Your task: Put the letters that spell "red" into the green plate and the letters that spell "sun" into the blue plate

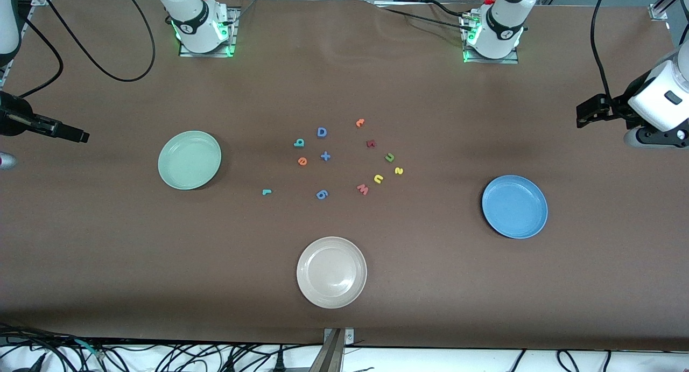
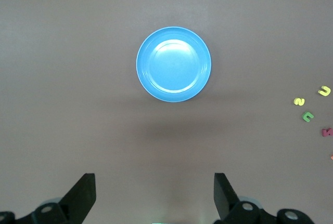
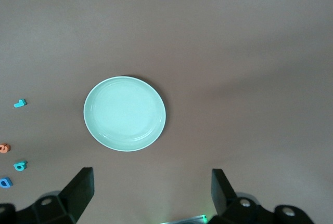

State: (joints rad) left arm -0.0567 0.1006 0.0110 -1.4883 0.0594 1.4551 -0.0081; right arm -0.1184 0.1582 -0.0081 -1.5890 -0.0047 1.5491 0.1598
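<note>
Near the surface's front edge sits one beige-white plate. At mid-surface lie the letters that spell "red" and the letters that spell "sun". Flanking them, the green plate and the blue plate are empty. Over either end hang the released left end effector and the released right end effector.

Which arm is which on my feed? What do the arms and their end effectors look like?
Both arms are white with black joint bands, on bases lit green, with black cables trailing. The left end effector is black and boxy below a white wrist; the right end effector is black too. Wrist views show matte black, wedge-shaped fingers on each.
</note>
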